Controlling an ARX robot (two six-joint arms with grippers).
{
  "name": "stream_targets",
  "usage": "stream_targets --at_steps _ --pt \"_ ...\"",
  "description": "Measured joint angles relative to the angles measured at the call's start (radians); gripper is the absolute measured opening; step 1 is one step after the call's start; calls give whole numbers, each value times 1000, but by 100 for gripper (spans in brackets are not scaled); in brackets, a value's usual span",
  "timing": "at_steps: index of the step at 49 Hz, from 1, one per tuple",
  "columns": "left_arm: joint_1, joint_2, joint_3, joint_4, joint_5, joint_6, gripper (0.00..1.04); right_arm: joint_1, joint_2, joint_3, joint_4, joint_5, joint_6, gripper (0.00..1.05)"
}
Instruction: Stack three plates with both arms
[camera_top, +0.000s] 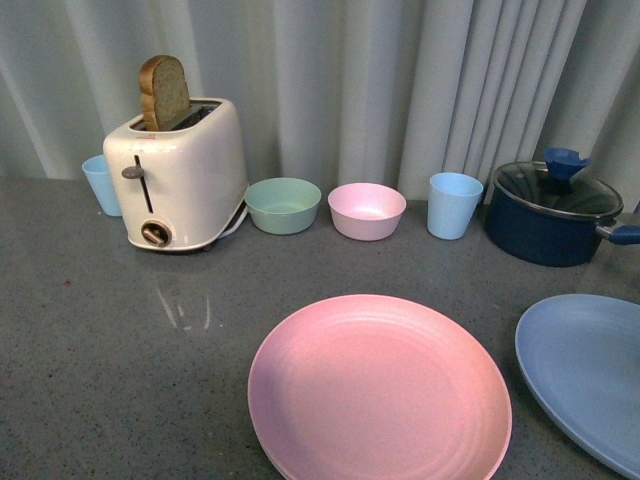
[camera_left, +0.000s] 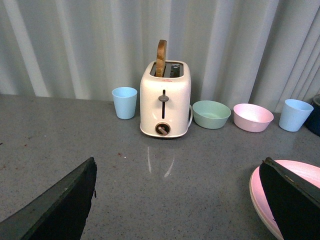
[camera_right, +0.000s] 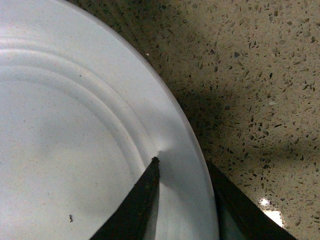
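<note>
With the pink plate (camera_top: 380, 400) apparently atop a beige plate (camera_left: 252, 197), you have left only the light blue plate (camera_top: 590, 370), apart to its right, rim pinched by the right gripper (camera_right: 182, 165); the left gripper (camera_left: 178, 162) gapes empty.

Grey speckled stone countertop (camera_top: 100, 330) | back row, left to right: light blue plastic cup (camera_top: 100, 185), cream toaster (camera_top: 185, 175), green round bowl (camera_top: 283, 205), pink round bowl (camera_top: 366, 210), second blue cup (camera_top: 453, 205), dark blue lidded pot (camera_top: 550, 225) | up front: round pink plate (camera_top: 380, 400) on a beige plate (camera_left: 253, 197), round light blue plate (camera_top: 590, 370) right.
</note>
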Motion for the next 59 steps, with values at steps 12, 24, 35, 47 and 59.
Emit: stream_targets --at_steps 12,24,35,47,59 --pt "0 0 0 0 0 0 98 -39 -97 -66 19 -132 69 3" --pt "0 0 0 0 0 0 98 -82 -238 -167 10 -199 47 3" --pt "0 0 0 0 0 0 98 -83 -441 -207 -43 -315 33 3" --pt "0 0 0 0 0 0 98 50 -526 -200 -34 -383 64 3" --pt "0 0 0 0 0 0 98 312 -361 -162 117 -394 207 3"
